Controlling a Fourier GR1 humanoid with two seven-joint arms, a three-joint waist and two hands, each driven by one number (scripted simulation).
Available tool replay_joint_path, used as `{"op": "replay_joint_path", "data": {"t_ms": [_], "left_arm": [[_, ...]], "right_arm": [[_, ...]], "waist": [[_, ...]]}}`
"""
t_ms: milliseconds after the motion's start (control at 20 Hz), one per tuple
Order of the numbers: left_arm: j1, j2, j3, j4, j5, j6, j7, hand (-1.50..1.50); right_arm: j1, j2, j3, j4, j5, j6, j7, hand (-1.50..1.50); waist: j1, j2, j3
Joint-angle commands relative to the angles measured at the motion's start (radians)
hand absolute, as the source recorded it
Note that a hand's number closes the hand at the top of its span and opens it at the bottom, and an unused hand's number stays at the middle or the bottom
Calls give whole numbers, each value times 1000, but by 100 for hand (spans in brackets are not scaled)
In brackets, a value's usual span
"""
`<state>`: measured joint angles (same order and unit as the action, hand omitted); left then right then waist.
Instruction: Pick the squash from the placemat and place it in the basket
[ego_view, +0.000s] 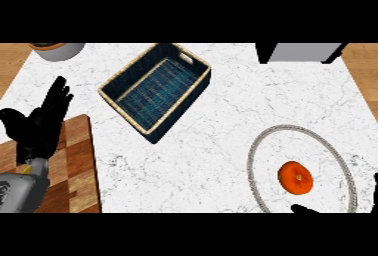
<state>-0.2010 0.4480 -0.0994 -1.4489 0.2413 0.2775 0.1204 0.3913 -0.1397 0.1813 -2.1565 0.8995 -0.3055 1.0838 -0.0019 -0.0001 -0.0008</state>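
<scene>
Our right hand (304, 209), fingers unreadable, sits just near of the squash (295, 177), the basket (122, 78) far left.

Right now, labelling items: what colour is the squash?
Orange, with a paler centre; the squash shows best in head view.

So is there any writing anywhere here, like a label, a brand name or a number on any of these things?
None that can be read.
The basket, the squash, the placemat, the wooden board, the pot and the grey box show no words or numbers.
The forearm of the left robot hand bears a faint mark, too blurred to read.
</scene>
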Motion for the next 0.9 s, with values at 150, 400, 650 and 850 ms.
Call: {"op": "replay_joint_path", "data": {"t_ms": [150,400,650,850], "left_arm": [[-4,-94,-11,31,-83,23,-13,0],[-7,-71,48,13,-72,-41,12,0],[6,-90,78,18,-96,-59,-13,0],[5,-127,89,61,-127,-77,-42,0]], "right_arm": [[-59,93,-8,158,86,-80,-39,-150],[-66,137,30,227,168,-141,-37,-150],[33,139,56,222,132,-234,-123,-150],[-45,139,46,298,157,-242,-100,-150]], "waist": [[-1,0,1],[1,0,1],[-3,-1,1],[-2,0,1]]}}
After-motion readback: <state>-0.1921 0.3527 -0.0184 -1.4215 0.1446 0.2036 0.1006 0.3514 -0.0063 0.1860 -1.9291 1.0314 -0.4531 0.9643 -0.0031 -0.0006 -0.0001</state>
